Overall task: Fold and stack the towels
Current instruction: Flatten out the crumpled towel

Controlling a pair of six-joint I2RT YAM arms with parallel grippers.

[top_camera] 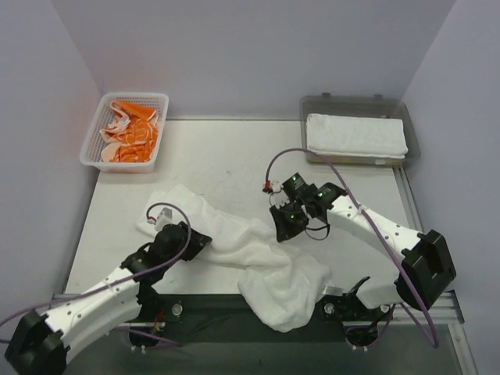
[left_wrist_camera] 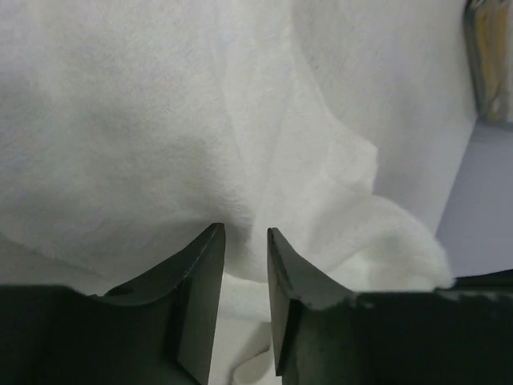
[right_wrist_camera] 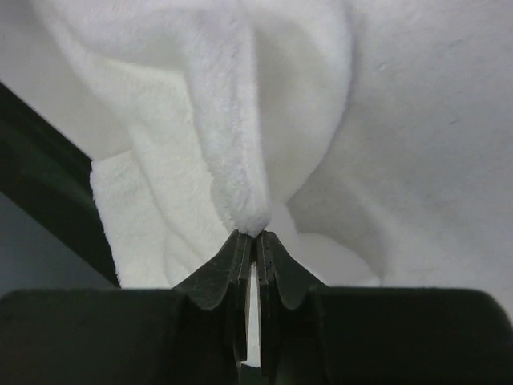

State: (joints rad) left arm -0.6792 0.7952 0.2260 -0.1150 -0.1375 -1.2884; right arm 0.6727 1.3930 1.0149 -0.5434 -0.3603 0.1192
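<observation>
Tabletop (top_camera: 226, 156): white; crumpled towel (top_camera: 266, 258) sprawls across its near half, one end drooping over the front edge.
Left hand (left_wrist_camera: 244, 233): fingers slightly parted, tips moving just above the towel's left half.
Right hand (right_wrist_camera: 255, 237): pinched tight on a raised ridge of the same cloth.
Tray (top_camera: 312, 105): far right, holds a folded towel (top_camera: 355, 134).

The crumpled white terry towel (top_camera: 262, 262) sprawls on the flat white table (top_camera: 226, 152), its near end over the front edge. Behind it to the left stands the white mesh plastic basket (top_camera: 137, 95) — the orange-and-white cloth towel (top_camera: 133, 134) lies inside. Behind it to the right, the grey translucent plastic tray (top_camera: 351, 100) holds the folded white terry towel (top_camera: 355, 134).
</observation>
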